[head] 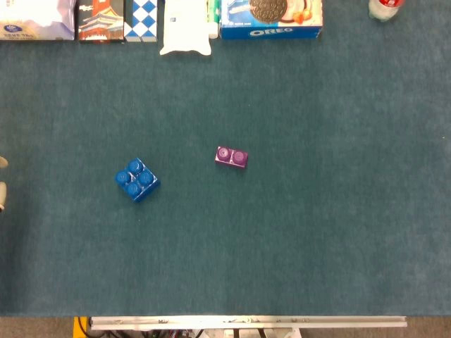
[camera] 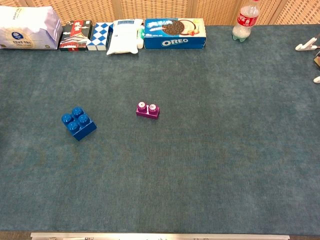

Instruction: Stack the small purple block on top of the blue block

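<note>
The purple block [head: 231, 157] is lying just right of middle frame, long side sideways, apart from the blue block [head: 137, 179] lower left. Left robot hand [head: 2, 184] is barely peeking at the left edge, nearer; I cannot tell its grip. Right robot hand [camera: 312, 50]: cannot tell either.

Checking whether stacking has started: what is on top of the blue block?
Nothing rests on the blue block; its studs are bare. The purple block lies apart on the table. What is beneath the blue block is hidden.

Teal felt table [camera: 225, 150]; wicker wall [camera: 160, 7] behind.
</note>
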